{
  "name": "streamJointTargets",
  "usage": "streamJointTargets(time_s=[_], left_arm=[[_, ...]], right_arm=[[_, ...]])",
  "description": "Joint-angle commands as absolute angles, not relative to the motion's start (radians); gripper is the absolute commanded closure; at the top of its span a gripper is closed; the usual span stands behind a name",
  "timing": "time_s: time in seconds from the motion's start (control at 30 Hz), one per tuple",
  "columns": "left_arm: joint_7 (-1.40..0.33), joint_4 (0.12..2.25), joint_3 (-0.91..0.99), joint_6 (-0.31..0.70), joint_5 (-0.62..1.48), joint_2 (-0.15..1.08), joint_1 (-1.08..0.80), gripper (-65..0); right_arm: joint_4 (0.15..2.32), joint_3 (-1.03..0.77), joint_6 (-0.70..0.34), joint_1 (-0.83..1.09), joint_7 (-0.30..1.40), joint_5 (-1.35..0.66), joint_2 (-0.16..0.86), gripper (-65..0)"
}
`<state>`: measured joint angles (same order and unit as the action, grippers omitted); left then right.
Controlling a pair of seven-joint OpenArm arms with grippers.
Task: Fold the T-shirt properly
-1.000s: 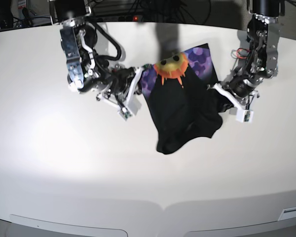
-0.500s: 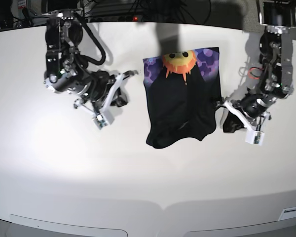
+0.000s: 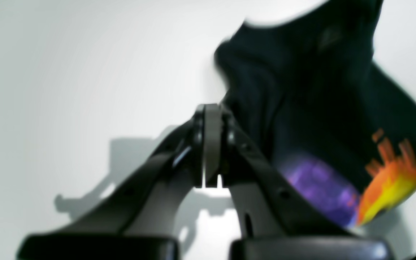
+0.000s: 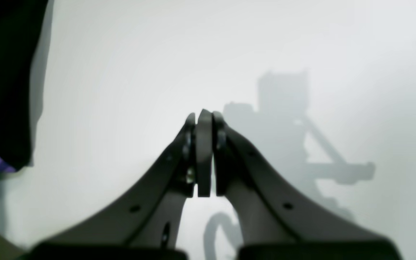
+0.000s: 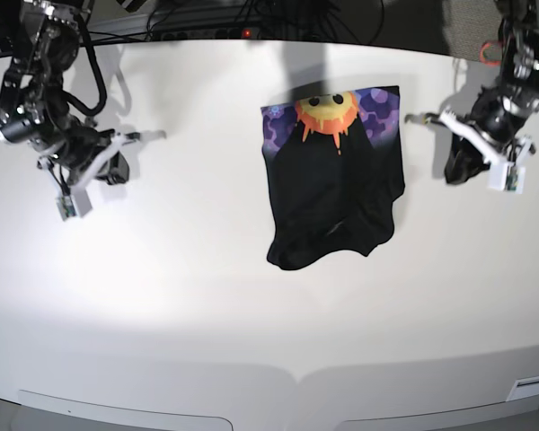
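The T-shirt (image 5: 334,193) lies folded near the table's (image 5: 207,314) far edge, sun print showing, while the left gripper (image 5: 422,118) and right gripper (image 5: 153,136) hang closed and empty beside it, seemingly finished.

Black T-shirt (image 5: 334,193) lies folded, sun print showing.

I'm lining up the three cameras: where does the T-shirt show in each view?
Base: T-shirt at centre, slightly right, lying on the table.
Left wrist: upper right, beyond the shut gripper.
Right wrist: only a dark edge at far left.
Shared landmark: its purple print.
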<state>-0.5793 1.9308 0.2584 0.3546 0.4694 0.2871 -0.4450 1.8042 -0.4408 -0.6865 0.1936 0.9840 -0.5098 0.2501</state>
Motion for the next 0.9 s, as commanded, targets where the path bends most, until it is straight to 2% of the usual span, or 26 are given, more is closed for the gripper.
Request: streamJointTargets(time_s=[0.0, 0.13, 0.47, 0.8, 0.87], left_arm=[[-0.553, 1.96, 0.284, 0.358, 0.507, 0.297, -0.473, 0.0], [-0.552, 1.978, 0.348, 0.36, 0.614, 0.297, -0.623, 0.0], [-0.496, 1.979, 0.394, 0.397, 0.603, 0.297, -0.937, 0.0], [-0.447, 1.961, 0.394, 0.398, 0.437, 0.229, -1.084, 0.0], [-0.439, 1.937, 0.393, 0.427, 0.425, 0.223, -1.1, 0.0]], right_arm=[[1.836, -0.47, -0.698, 0.206, 0.985, -0.547, 0.26, 0.0], [1.888, -0.57, -0.698, 0.296, 1.088, -0.63, 0.26, 0.0], [1.954, -0.827, -0.698, 0.551, 1.179, -0.79, 0.247, 0.0], [1.952, -0.857, -0.698, 0.727, 1.206, -0.783, 0.145, 0.0], [1.95, -0.857, -0.698, 0.751, 1.206, -0.758, 0.132, 0.0]])
